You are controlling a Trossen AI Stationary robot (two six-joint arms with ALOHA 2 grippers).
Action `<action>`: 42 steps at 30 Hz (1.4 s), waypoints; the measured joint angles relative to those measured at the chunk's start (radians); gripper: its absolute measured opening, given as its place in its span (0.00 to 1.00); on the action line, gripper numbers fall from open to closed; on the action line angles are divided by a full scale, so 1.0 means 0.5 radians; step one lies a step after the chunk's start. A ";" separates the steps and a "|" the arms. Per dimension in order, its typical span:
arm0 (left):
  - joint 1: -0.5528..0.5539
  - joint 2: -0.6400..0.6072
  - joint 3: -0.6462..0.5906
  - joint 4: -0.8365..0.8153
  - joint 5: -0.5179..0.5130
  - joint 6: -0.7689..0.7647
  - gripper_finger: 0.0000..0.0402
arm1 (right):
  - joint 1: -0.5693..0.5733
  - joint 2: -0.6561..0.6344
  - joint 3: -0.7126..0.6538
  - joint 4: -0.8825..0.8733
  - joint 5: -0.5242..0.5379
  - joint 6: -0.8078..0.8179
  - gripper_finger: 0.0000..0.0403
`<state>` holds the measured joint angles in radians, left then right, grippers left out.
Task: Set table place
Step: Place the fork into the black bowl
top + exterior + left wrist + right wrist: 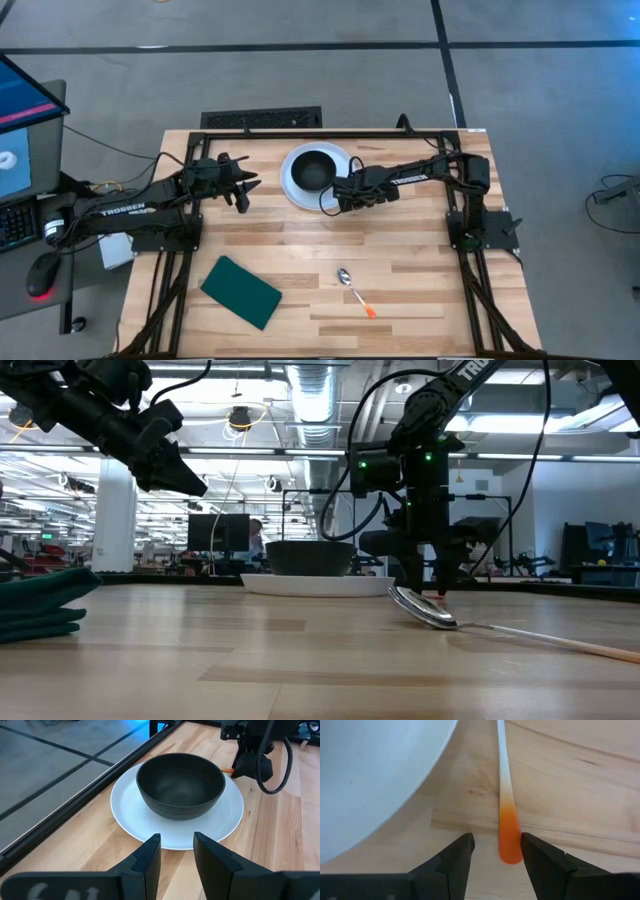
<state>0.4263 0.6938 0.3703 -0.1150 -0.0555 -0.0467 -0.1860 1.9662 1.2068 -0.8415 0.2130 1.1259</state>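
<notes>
High view: pale table [300,250] on grey floor, left hand [243,187] and right hand [340,192] both empty, slightly parted.

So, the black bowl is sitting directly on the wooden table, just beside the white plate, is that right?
Not quite: the black bowl sits on the white plate, not beside it. The left wrist view shows this clearly.

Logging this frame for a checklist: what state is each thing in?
White plate: flat on table.
Black bowl: upright, empty, on plate.
Spoon: lying loose on table.
Green pad: lying on table.
Orange-tipped handle: on table, between right jaws.
Left gripper: open, empty.
Right gripper: open.
</notes>
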 joint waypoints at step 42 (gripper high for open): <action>0.000 0.000 0.000 -0.006 0.000 -0.005 0.26 | 0.003 0.011 0.083 0.031 -0.025 -0.099 0.48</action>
<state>0.4264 0.6938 0.3702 -0.1181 -0.0555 -0.0490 -0.1845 1.9717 1.2484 -0.8261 0.2006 1.0766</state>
